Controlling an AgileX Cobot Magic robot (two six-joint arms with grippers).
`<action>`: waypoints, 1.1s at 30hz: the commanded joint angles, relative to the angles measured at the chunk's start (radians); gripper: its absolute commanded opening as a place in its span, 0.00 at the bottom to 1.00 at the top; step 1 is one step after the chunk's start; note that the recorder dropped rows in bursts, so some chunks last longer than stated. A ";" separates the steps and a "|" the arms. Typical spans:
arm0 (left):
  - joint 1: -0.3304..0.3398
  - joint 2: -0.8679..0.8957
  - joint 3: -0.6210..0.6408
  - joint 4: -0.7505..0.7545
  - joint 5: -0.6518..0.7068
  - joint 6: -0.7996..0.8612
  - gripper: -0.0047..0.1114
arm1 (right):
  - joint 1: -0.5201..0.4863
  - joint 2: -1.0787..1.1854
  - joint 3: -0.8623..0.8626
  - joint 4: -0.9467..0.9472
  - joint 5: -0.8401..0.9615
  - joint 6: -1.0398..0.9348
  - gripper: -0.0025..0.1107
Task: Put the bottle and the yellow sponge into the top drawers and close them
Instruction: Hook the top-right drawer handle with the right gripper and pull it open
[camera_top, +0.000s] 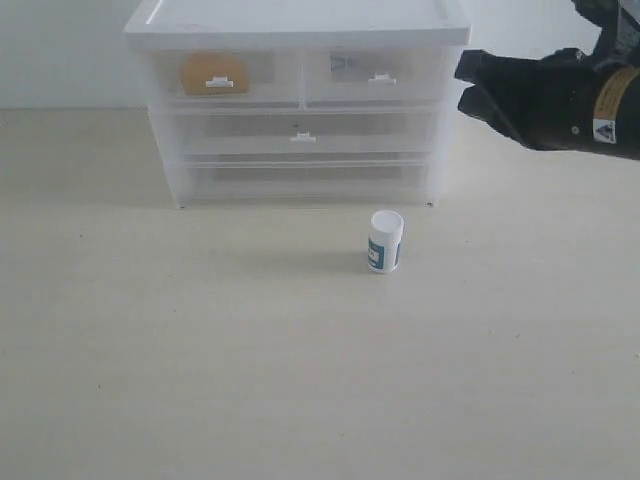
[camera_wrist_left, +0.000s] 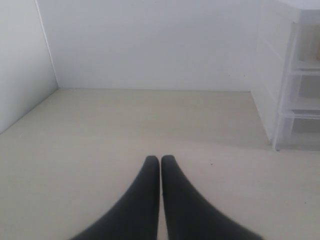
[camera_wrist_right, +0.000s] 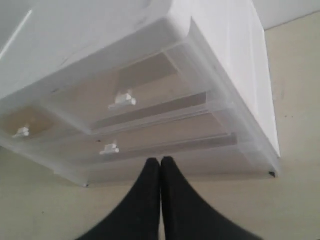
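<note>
Counter (camera_top: 200, 380): carries white cabinet (camera_top: 300, 20) at rear.
Right arm (camera_top: 560, 100): hangs beside cabinet's upper right corner, probably staged for right drawer; right jaws pressed together, empty.
Left jaws: pressed together, empty, high over counter beside cabinet.
Top drawers (camera_top: 400, 70): both appear shut.
Bottle (camera_top: 385, 241): upright on counter before cabinet, apart, not yet stowed.
Yellow sponge (camera_top: 205, 68): inside left top drawer, seen through clear front.
</note>
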 joint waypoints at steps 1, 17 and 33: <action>-0.002 0.004 0.003 -0.007 -0.001 -0.009 0.07 | -0.001 -0.055 0.128 0.190 -0.240 -0.260 0.02; -0.002 0.004 0.003 -0.007 -0.001 -0.009 0.07 | 0.044 0.375 0.057 0.288 -0.834 0.207 0.03; -0.002 0.004 0.003 -0.007 -0.001 -0.009 0.07 | 0.079 0.473 -0.116 0.346 -0.708 0.466 0.47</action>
